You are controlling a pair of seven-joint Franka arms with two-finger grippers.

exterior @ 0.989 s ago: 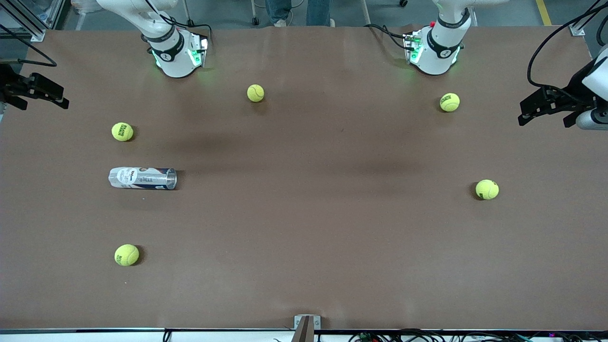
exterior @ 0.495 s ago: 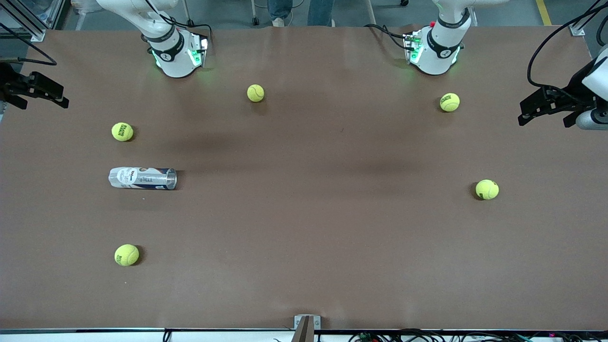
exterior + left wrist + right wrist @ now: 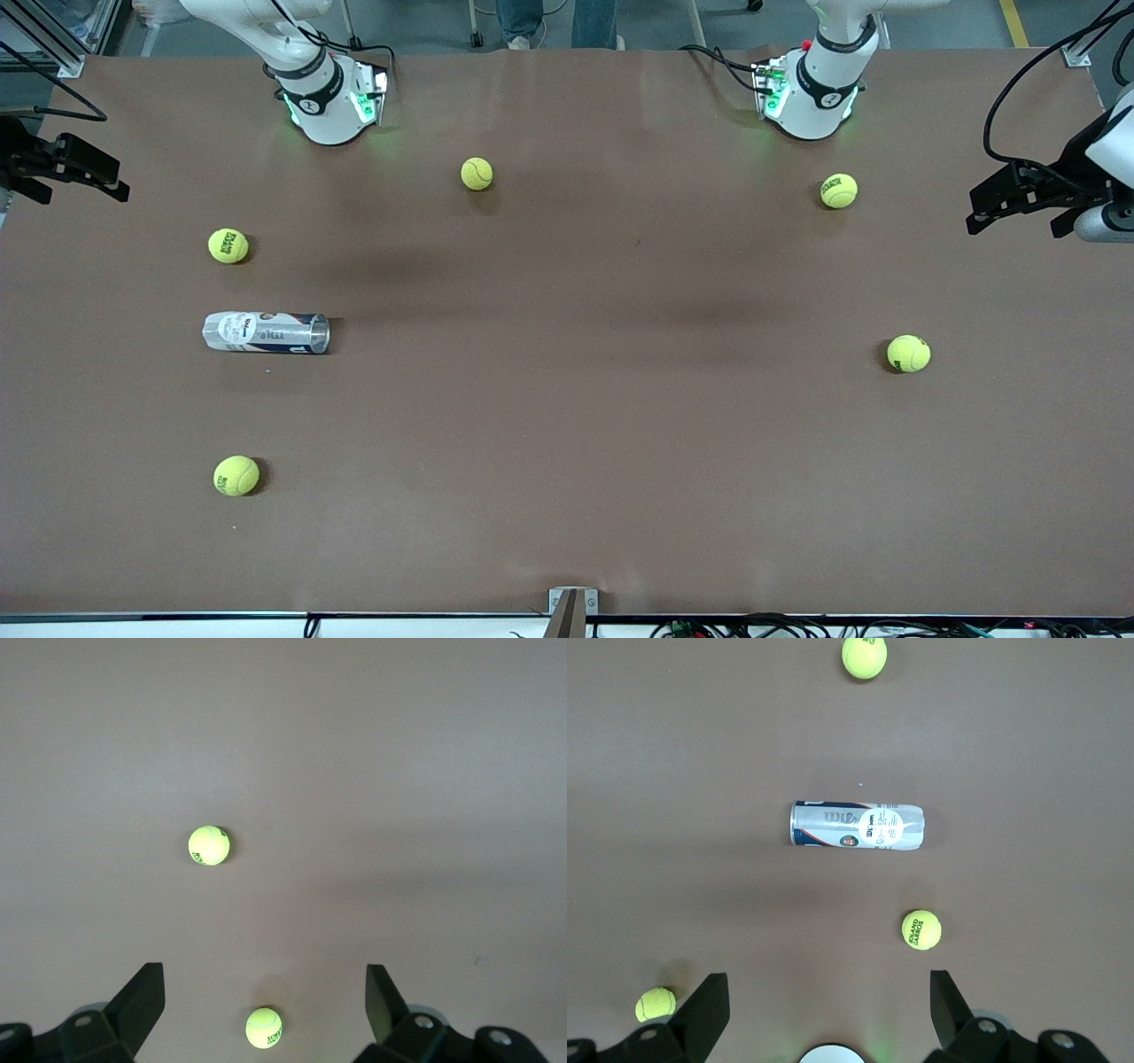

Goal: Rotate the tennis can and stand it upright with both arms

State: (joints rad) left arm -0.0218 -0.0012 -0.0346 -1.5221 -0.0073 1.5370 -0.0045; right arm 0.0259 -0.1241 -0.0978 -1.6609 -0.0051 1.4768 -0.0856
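My right gripper (image 3: 66, 168) hangs up high over the table edge at my right arm's end. Its fingers (image 3: 709, 1005) are spread wide and hold nothing. My left gripper (image 3: 1019, 199) hangs up high over the edge at my left arm's end. Its fingers (image 3: 142, 997) are spread wide too, with nothing between them. Both arms wait.

The tennis can (image 3: 266, 332) lies flat on its side on the brown table (image 3: 567, 425), toward my right arm's end. No gripper touches it. One tennis ball (image 3: 229, 245) sits near the can, farther from the front camera. Another ball (image 3: 236, 476) sits nearer to that camera than the can. Two more balls (image 3: 839, 190) (image 3: 909, 354) sit toward my left arm's end, well apart from the can. One ball (image 3: 477, 174) sits between my two bases.
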